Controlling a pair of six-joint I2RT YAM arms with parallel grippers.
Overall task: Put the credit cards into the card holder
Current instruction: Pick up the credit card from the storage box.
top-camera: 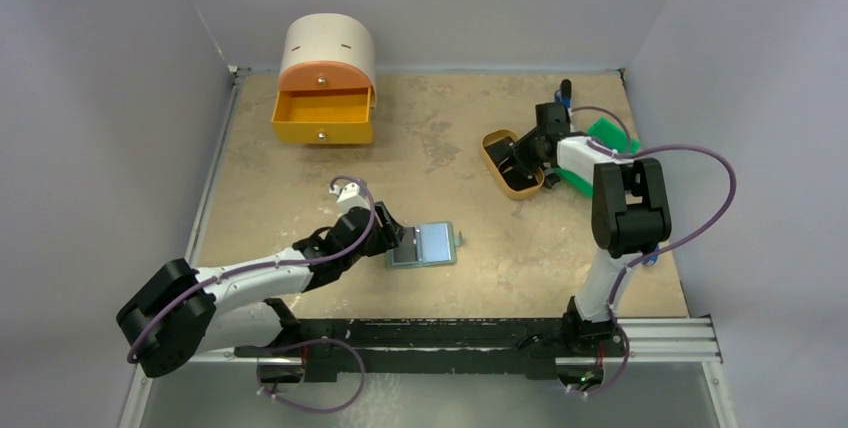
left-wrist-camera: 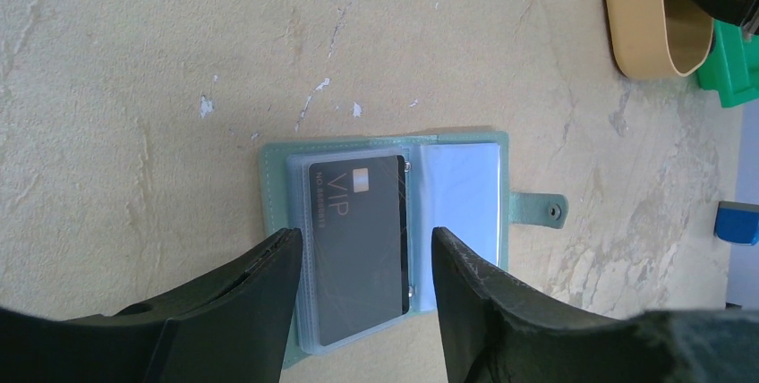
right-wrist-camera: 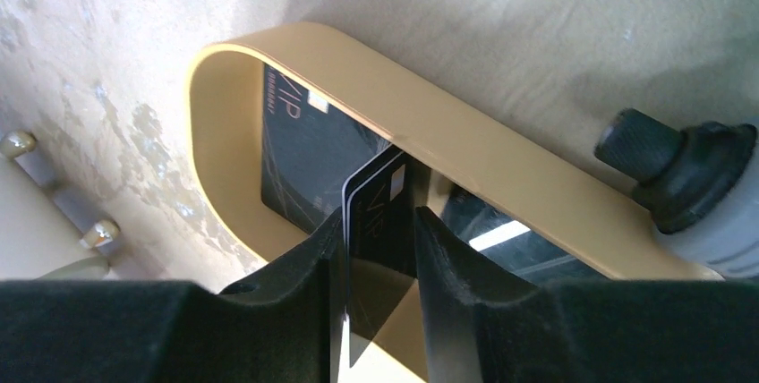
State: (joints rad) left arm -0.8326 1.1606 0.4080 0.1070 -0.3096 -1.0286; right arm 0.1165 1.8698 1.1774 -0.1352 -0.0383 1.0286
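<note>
Near: left gripper (left-wrist-camera: 364, 240), jaws wide, straddles grey-green bifold card holder (left-wrist-camera: 461, 191), open on tabletop (left-wrist-camera: 134, 88) w/ one black credit card (left-wrist-camera: 358, 213) sleeved. Far: right gripper (right-wrist-camera: 379, 217), jaws narrow, brackets tilted black card (right-wrist-camera: 385, 191) in tan oval tray (right-wrist-camera: 501, 159); firm pinch unconfirmed. Step: pick-up. Next req.: secure grip, lift clear.

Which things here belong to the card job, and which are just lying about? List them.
Job: card holder; card inside it; cards in the tan tray.
Lying about: the tray itself; yellow drawer box; green bin; blue block.
</note>
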